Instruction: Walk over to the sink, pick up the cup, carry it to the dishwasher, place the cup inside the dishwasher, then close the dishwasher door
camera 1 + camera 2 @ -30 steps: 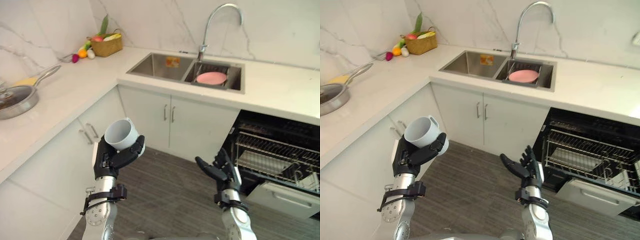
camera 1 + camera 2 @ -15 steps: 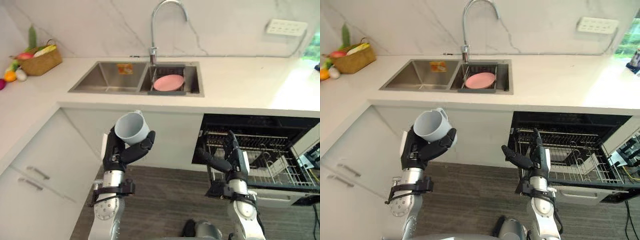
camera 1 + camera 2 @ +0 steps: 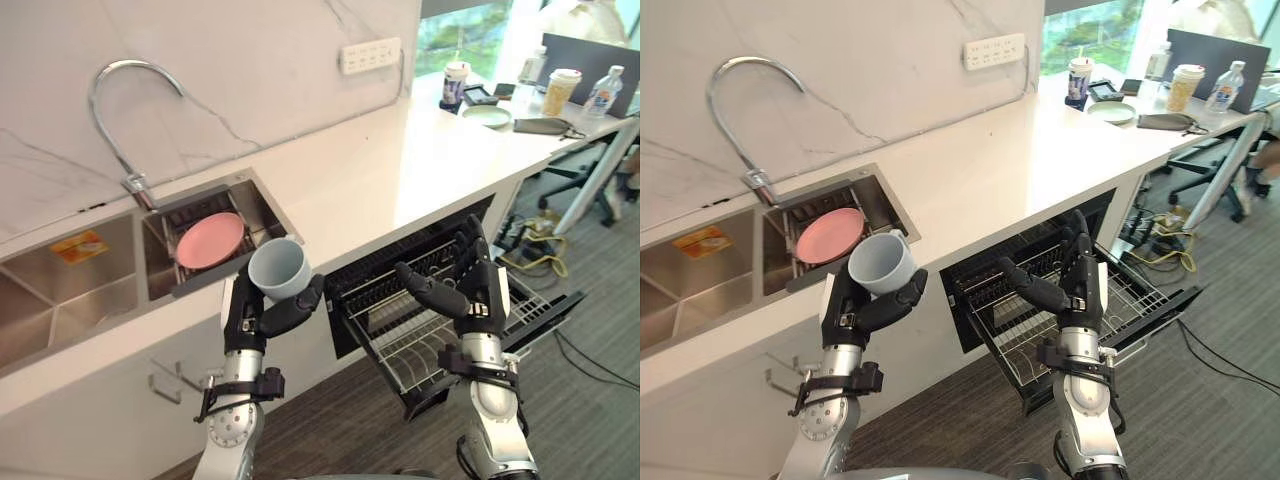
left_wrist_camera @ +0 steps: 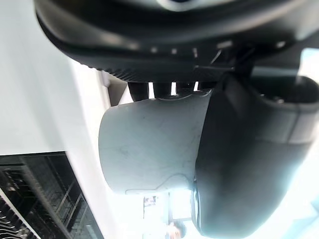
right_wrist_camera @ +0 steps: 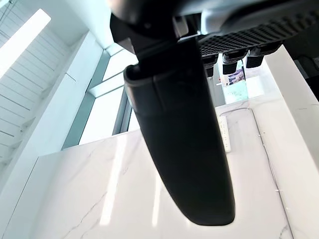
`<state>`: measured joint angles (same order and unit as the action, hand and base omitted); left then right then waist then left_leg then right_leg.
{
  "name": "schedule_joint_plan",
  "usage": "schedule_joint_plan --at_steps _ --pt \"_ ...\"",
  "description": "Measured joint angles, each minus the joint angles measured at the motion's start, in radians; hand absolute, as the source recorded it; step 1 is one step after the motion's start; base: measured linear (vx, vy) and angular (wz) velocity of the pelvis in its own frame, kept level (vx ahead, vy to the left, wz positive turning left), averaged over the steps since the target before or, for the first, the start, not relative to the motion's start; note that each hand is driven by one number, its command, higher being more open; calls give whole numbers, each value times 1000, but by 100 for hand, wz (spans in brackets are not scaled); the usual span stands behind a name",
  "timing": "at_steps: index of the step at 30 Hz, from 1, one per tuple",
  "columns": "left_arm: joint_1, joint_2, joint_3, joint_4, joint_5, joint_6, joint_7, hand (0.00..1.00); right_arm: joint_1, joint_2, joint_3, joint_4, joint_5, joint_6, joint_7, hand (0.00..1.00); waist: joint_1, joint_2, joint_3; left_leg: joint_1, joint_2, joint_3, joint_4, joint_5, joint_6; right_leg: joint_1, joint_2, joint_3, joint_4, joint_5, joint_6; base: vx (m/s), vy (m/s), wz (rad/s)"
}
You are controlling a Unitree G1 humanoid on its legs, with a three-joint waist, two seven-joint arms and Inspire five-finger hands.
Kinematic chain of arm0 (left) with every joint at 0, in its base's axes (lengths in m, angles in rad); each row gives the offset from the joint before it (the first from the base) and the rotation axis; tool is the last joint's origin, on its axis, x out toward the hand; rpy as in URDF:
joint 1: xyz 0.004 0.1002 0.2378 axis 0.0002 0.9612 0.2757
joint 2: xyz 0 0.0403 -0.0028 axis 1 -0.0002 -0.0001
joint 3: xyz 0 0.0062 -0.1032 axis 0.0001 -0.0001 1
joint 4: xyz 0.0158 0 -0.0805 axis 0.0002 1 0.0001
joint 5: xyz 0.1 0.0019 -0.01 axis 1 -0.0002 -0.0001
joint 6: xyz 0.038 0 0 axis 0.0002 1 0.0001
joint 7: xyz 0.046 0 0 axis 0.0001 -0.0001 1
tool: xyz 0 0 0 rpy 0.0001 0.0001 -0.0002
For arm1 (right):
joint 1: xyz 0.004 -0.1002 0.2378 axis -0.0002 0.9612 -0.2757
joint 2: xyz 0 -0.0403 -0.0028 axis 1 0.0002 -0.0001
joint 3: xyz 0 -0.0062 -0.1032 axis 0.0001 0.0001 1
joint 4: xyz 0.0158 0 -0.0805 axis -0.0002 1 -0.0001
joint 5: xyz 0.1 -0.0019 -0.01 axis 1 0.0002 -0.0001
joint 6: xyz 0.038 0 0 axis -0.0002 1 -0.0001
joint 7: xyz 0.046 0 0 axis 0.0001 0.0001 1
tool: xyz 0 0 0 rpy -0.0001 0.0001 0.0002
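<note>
A pale grey cup (image 3: pixel 279 271) is held mouth-up in my left hand (image 3: pixel 252 314), whose fingers and thumb curl round its base; the left wrist view shows the cup (image 4: pixel 149 144) clasped against the thumb. The hand holds it in front of the counter edge, just below the sink (image 3: pixel 80 276). To the right, the dishwasher (image 3: pixel 440 300) stands open under the counter with its wire rack (image 3: pixel 1040 325) pulled out. My right hand (image 3: pixel 465 290) hovers open in front of that rack, fingers straight, holding nothing.
A pink plate (image 3: pixel 210 240) lies in the sink's right basin under the curved tap (image 3: pixel 125 110). The white counter (image 3: pixel 400 160) runs to the right, with cups, a plate and a bottle (image 3: pixel 603 92) at its far end. Office chair legs (image 3: pixel 575 185) stand beyond the dishwasher door.
The camera has swung right: the sink has slid to the left and the open dishwasher now sits in front of my right hand. The cup stays held in my left hand.
</note>
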<state>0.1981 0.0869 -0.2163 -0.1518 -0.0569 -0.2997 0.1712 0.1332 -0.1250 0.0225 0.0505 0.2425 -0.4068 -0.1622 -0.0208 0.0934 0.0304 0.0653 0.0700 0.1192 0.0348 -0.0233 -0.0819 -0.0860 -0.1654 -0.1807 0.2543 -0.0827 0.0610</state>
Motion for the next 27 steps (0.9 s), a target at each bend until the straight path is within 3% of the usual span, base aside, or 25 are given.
schedule_joint_plan --at_steps 1,2,5,7,9,12,19,27 --pt "-69 14 -65 -42 19 16 -47 0 36 94 -37 -31 11 36 -11 100 -1 -18 12 48 -45 42 -25 -34 65 42 -48 -52 -46 17 53 99 368 -28" --pt "-69 19 -65 -41 19 28 -47 0 39 97 -39 -31 12 40 -11 100 -7 -18 13 44 -45 44 -20 -35 67 53 -49 -59 -66 27 55 40 306 -23" --pt "-69 19 -62 -41 19 33 -47 0 39 99 -45 -31 12 44 -12 100 -15 -27 19 38 -41 47 -5 -43 66 52 -42 -69 -84 36 51 -43 22 -1" --pt "-68 19 -36 -43 18 32 -44 0 37 107 -36 -32 12 47 -9 100 5 -27 18 27 -25 84 11 -55 64 28 -30 -75 -85 47 39 -40 -15 -58" --pt "-63 17 1 -53 16 28 24 0 30 107 -15 -34 11 58 21 100 23 -30 21 21 -7 136 12 -62 59 13 -37 -131 -105 67 16 -10 -16 -84" --pt "-80 -1 45 -55 16 24 119 0 30 102 -17 -39 32 72 29 100 8 -48 35 8 18 132 32 -70 46 36 -24 -184 -129 96 23 34 -49 -4" --pt "-92 -13 134 -89 91 5 261 0 -11 88 -12 -80 166 97 62 100 28 -51 35 35 25 167 24 -77 41 87 9 -164 -232 157 17 -8 -4 -12" --pt "-134 -31 139 -83 156 -20 368 0 -34 83 31 -147 248 203 214 100 30 -71 46 49 33 205 27 -90 35 119 34 -125 -318 206 9 -50 -9 -17"
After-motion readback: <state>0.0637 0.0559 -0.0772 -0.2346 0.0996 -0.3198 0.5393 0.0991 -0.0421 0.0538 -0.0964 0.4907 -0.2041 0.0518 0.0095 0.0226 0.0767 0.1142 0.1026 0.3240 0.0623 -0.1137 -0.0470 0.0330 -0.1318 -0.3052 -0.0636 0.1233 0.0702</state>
